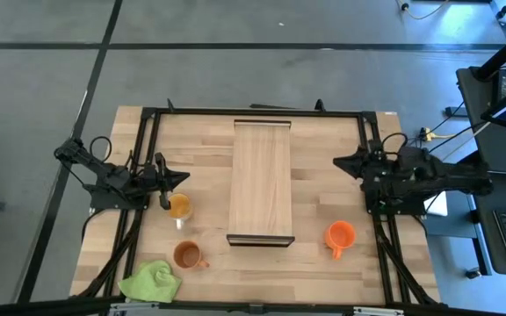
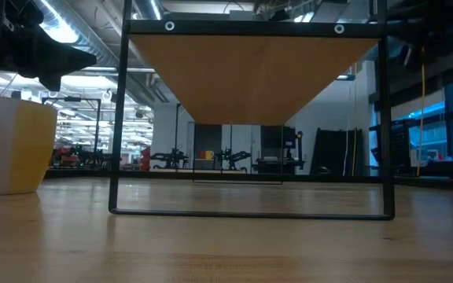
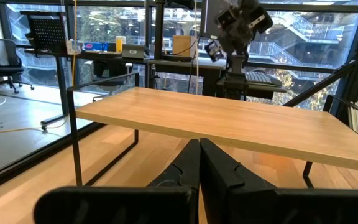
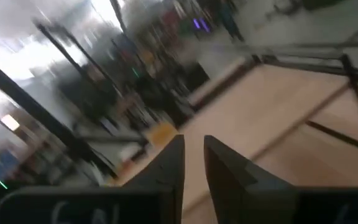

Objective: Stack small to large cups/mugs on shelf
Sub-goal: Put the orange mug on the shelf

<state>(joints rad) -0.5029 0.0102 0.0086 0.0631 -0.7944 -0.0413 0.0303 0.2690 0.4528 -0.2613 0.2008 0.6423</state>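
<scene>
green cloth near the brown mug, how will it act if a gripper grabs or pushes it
The green cloth lies crumpled in soft folds, so it will probably flop and drape rather than hold shape. Pushed, it would likely bunch up instead of sliding as one piece. It looks thin, so likely light, and a pinch may lift only one fold.

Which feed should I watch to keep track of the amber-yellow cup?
The high view: the amber-yellow cup shows whole on the table, right by the left end effector, left of the shelf. The low view shows only a cropped side at the frame's edge. Of the wrist views, only the right one shows it, blurred.
</scene>
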